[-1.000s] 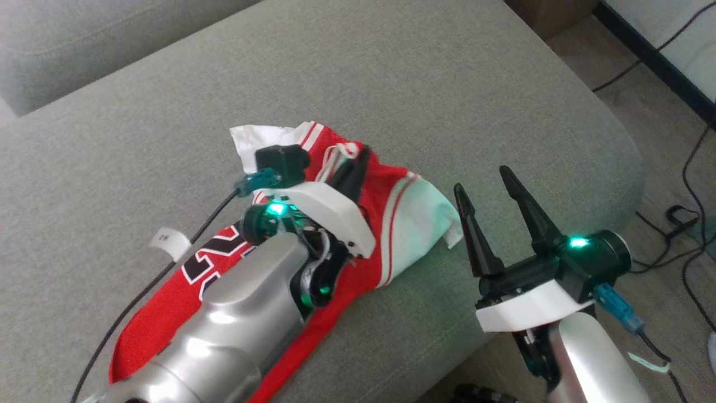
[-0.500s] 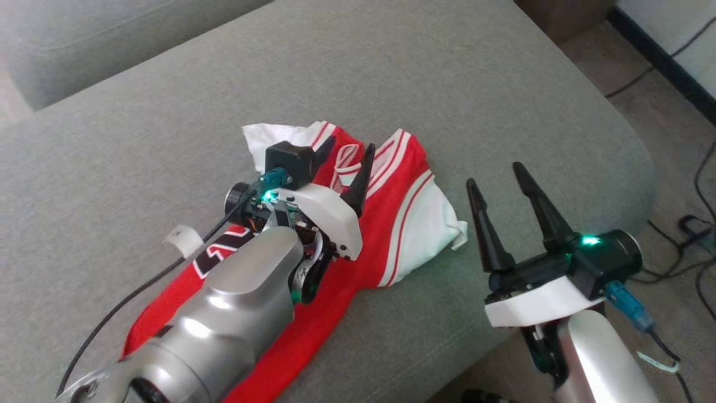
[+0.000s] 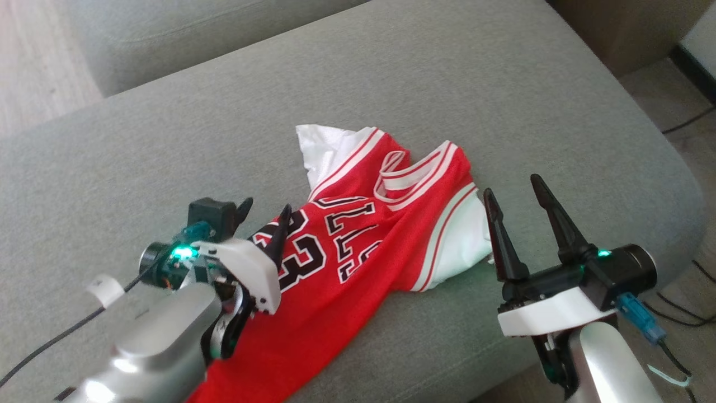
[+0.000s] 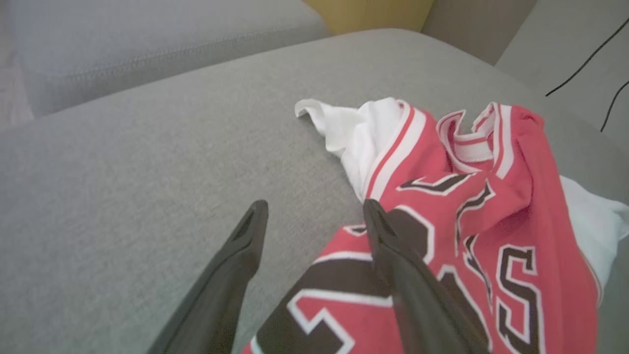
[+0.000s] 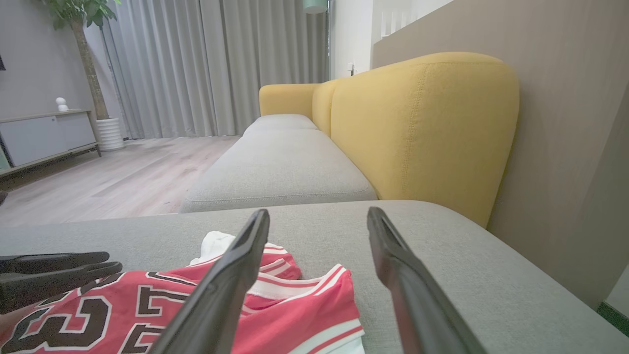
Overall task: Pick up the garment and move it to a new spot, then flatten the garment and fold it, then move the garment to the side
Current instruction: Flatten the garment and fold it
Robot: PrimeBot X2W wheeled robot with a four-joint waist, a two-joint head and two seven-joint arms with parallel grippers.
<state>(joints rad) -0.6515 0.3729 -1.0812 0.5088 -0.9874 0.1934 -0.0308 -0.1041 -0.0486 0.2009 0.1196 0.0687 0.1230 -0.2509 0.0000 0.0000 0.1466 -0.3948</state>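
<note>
While garment (image 3: 358, 235) lies rumpled on sofa cushion (image 3: 447, 84), flattening looks in hand. Left end effector (image 3: 266, 206) open at its edge, right end effector (image 3: 512, 186) open just beside. Next: pinch corners, pull flat.

The jersey's (image 3: 358, 246) lower end is hidden behind the jaws of the left gripper (image 3: 266, 205), under its forearm (image 3: 162, 330), and cut off by the bottom edge, while in the left wrist view one finger (image 4: 393, 255) covers part of the black numeral.
</note>
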